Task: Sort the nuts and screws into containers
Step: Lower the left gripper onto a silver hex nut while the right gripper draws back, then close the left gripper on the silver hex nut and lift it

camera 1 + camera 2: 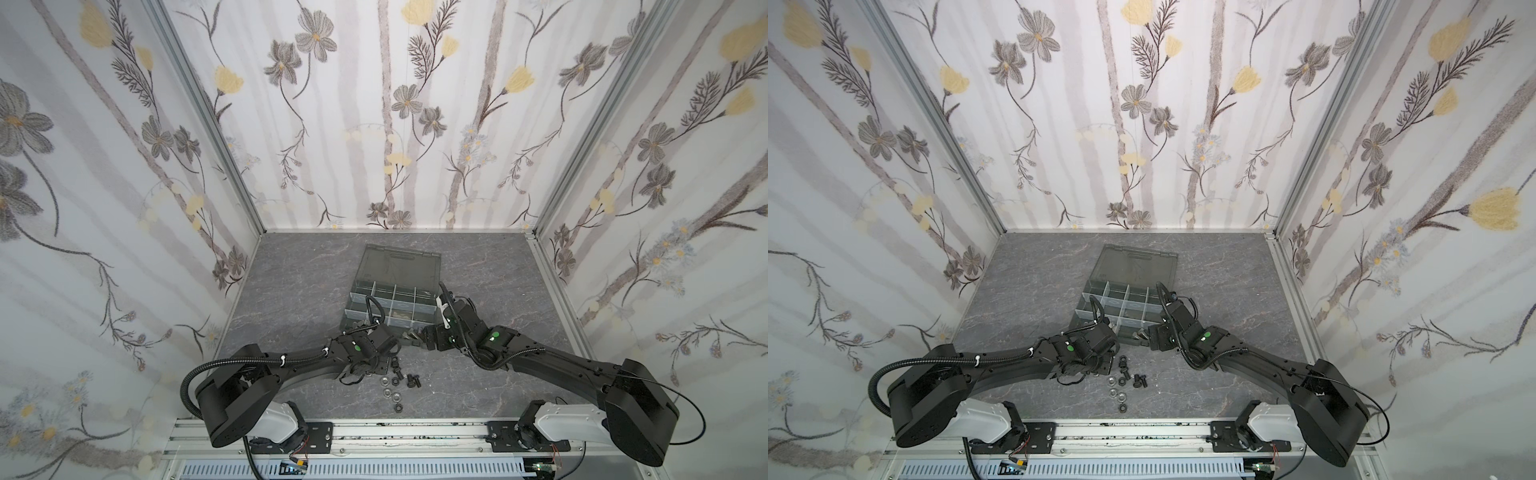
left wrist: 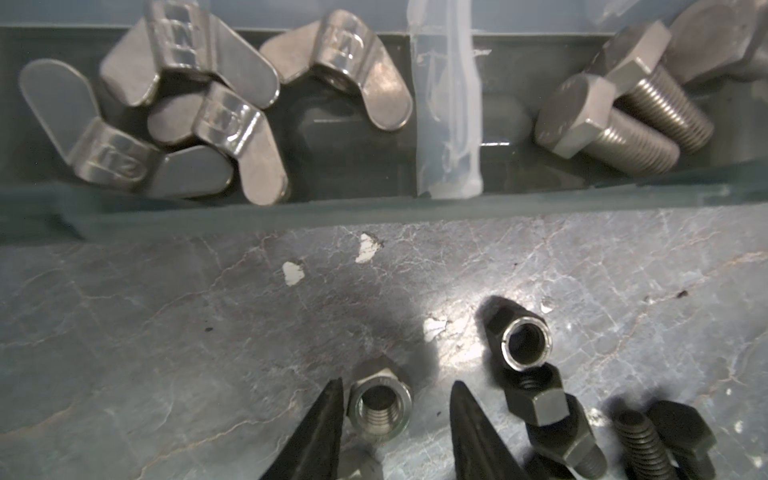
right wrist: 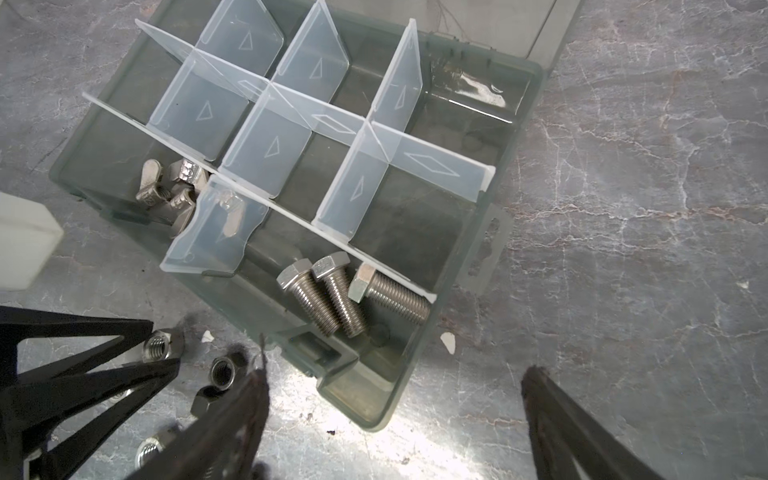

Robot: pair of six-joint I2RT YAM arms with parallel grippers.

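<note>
Straddling the silver nut [image 2: 380, 405], the left gripper [image 2: 397, 382] stands part-open, seemingly not yet pinching; centre it, then squeeze evenly; the right gripper [image 3: 395, 372] hangs wide open, empty.

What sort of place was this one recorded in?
Probably a purpose-built robot test booth: floral-wallpapered wall panels in silver aluminium framing enclose a grey marble-patterned tabletop, with two black robot arms mounted on a silver slotted rail.
</note>
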